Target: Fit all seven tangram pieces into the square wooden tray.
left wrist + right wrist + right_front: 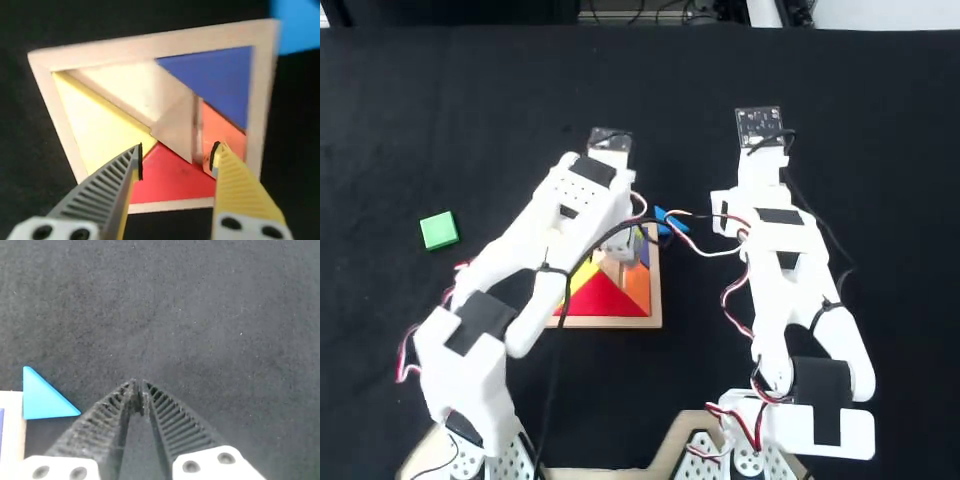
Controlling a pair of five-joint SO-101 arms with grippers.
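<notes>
Status: tray (620, 322) sits mid black cloth (840, 90), under the left arm. Inside it: yellow triangle (100, 130), red triangle (170, 182), dark blue triangle (215, 80), orange piece (222, 132). There is a pale patch between them; can't tell if it is bare wood or a piece. Left gripper (177, 152) hangs over the tray above the red/orange seam, jaws wide, nothing in them. Light blue triangle (663, 215) lies on the cloth just off the tray's 1 o'clock corner. Green square (439, 230) is at 9 o'clock, well apart. Right gripper (137, 392) is over cloth at 2 o'clock of the tray, jaws pressed together, empty.
</notes>
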